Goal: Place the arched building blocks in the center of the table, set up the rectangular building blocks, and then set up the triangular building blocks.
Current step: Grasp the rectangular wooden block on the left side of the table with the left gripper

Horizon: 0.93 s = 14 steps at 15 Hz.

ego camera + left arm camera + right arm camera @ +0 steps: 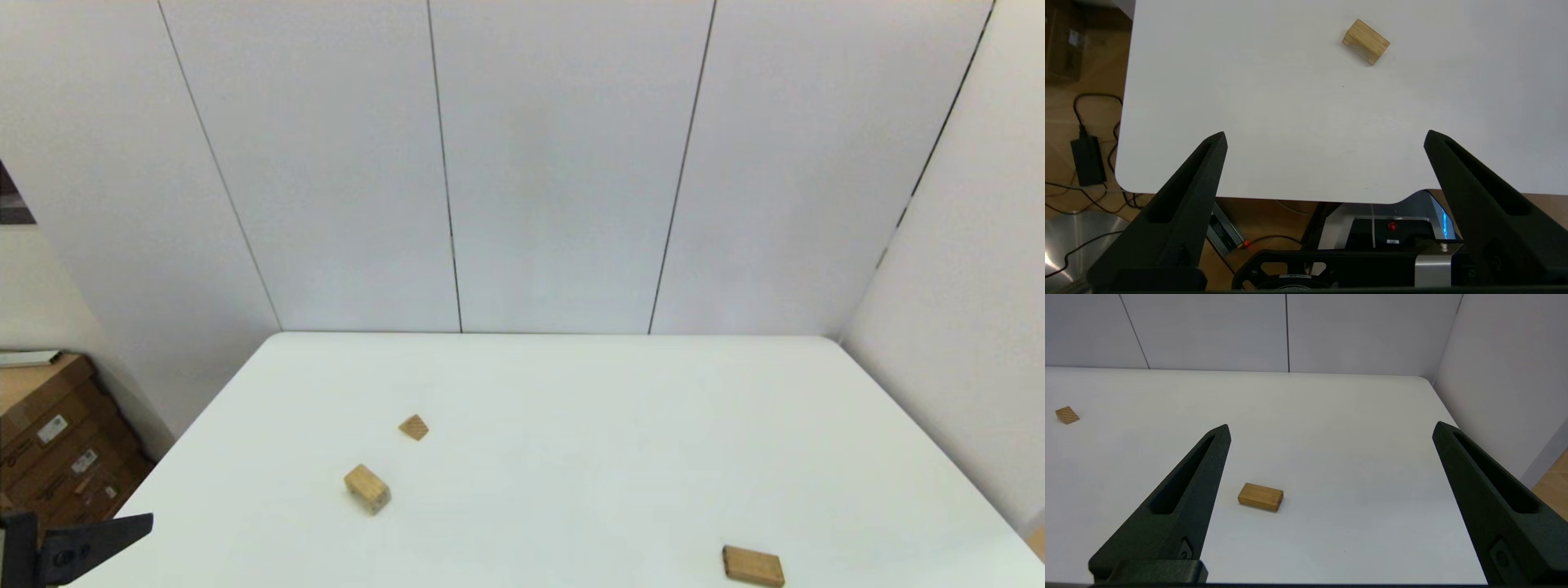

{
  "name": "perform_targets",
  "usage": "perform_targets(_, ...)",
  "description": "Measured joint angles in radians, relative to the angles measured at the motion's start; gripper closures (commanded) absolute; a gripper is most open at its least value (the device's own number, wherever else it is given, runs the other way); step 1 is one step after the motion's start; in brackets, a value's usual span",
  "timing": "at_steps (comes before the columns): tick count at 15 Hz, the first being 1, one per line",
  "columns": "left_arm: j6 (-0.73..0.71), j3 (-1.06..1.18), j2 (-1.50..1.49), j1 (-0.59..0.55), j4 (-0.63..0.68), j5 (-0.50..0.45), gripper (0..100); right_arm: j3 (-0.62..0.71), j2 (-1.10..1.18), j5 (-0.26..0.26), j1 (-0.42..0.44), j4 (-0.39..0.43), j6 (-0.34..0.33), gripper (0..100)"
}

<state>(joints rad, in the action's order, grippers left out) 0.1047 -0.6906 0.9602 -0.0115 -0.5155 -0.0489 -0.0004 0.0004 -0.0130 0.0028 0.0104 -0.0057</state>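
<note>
While slab (753, 566) nears table (571, 392) front edge, grippers apparently hang spread.

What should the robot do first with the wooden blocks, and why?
Probably reach the open left gripper toward the chunky light-wood arched block. It goes first, lies on the white table's left side, off centre, and nothing holds it. The right gripper hangs open above the flat tan slab.

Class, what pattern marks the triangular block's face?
Diagonal grain stripes on the triangular block, clearest in the right wrist view.
</note>
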Motion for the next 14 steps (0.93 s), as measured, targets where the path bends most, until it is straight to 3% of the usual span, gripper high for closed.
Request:
perform_targets(4,0.031,-0.031,0.120,0.001,-0.001,0.000,0,0.000,0.000,0.000,0.000,0.000,0.000,0)
perform_targets(7,0.136,-0.058,0.235,0.020,-0.004,0.000,0,0.000,0.000,0.000,0.000,0.000,0.000,0)
perform_targets(14,0.561,-0.141,0.527,0.233,0.001,0.040,0,0.000,0.000,0.000,0.000,0.000,0.000,0)
